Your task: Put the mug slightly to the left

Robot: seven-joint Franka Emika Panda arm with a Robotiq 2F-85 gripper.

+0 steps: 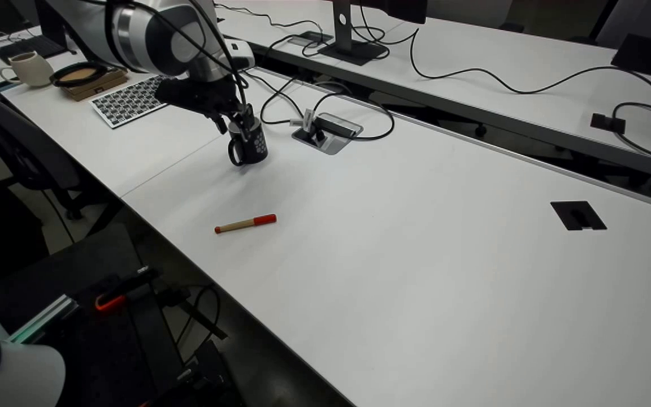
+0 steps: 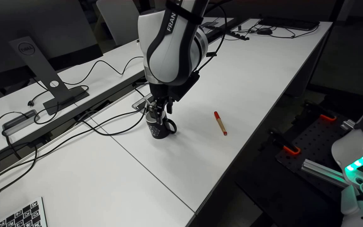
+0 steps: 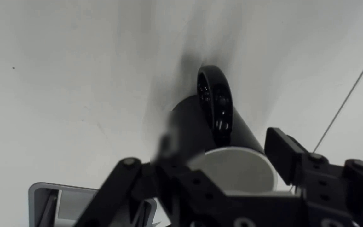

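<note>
Mug (image 1: 254, 149), dark with pale shapes on it, stood upright on the white table (image 1: 444, 254), just beside the metal cable box (image 1: 337, 146) and not touching it. Its handle (image 3: 221, 102) poked out on the side away from the cable box. My gripper (image 2: 165, 115) was down at the mug's top, near the cable box too. My fingers (image 3: 280, 154) were apart, with the mug's rim (image 3: 275, 178) in the gap. One finger was just outside the rim. The other was so blurry that I could not tell if it touched the mug. So I did not seem to have a good hold.

I could have been at the grabbing step or at the letting-go step; one look could not say. If it was grabbing, I needed to squeeze softly, lift the mug a tiny bit, go a little to the left, and set it down flat. If it was letting go, I needed to finish opening my fingers, leave the mug standing, and move my arm away. I had to watch out for the black cords (image 2: 107, 135) by the cable box, because they looked like they could snag me.

My arm (image 2: 170, 56) hung down from above in an exterior view, bent so the gripper pointed mostly down, near the cable box. A red and tan stick (image 1: 244, 224) lay farther from the cable box than the mug did.
</note>
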